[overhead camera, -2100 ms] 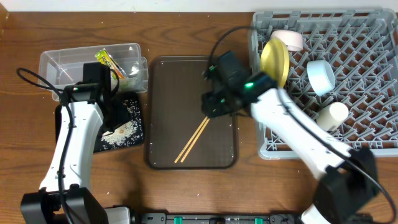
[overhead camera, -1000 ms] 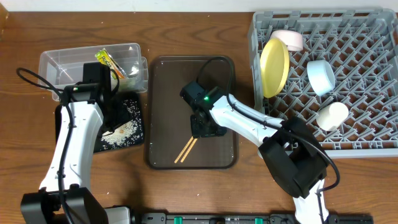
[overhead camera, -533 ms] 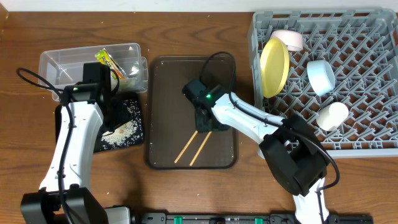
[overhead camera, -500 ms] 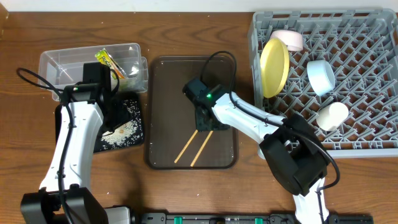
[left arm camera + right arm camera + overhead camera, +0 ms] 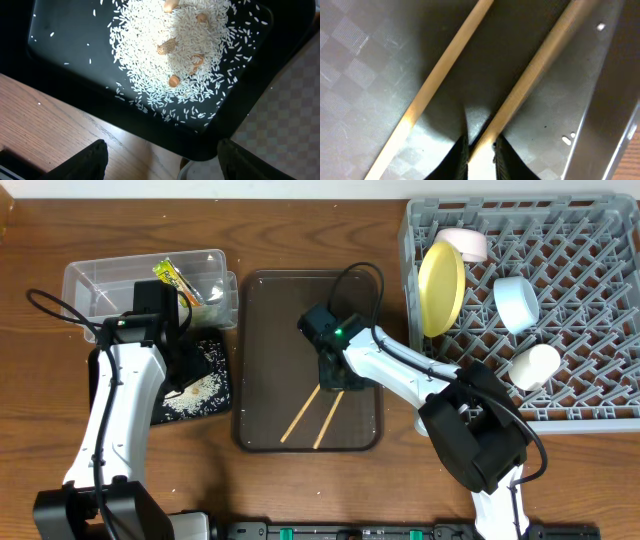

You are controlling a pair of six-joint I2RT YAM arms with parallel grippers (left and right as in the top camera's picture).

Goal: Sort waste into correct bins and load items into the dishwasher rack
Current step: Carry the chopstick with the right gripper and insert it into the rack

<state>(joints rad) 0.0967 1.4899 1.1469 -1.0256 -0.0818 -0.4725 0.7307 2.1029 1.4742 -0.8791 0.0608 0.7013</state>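
Bright, even light falls from above, with soft shadows. Close to the right gripper [image 5: 481,150] the pale wooden chopsticks [image 5: 539,62] blur, and sheen streaks the dark brown serving tray [image 5: 365,55].

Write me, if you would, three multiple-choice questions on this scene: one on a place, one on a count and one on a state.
1. Where do the chopsticks lie?
A. on the brown serving tray
B. in the clear tub
C. on the bare table

2. How many dishes stand in the grey rack?
A. two
B. four
C. six

3. How is the left gripper?
A. shut on the wrapper
B. shut on a cup
C. open

Answers:
1 A: both sticks lie splayed on the tray, one pinched by the right gripper.
2 B: the yellow plate, pink bowl, blue bowl and white cup are in it.
3 C: its fingertips stand wide apart above the rice.
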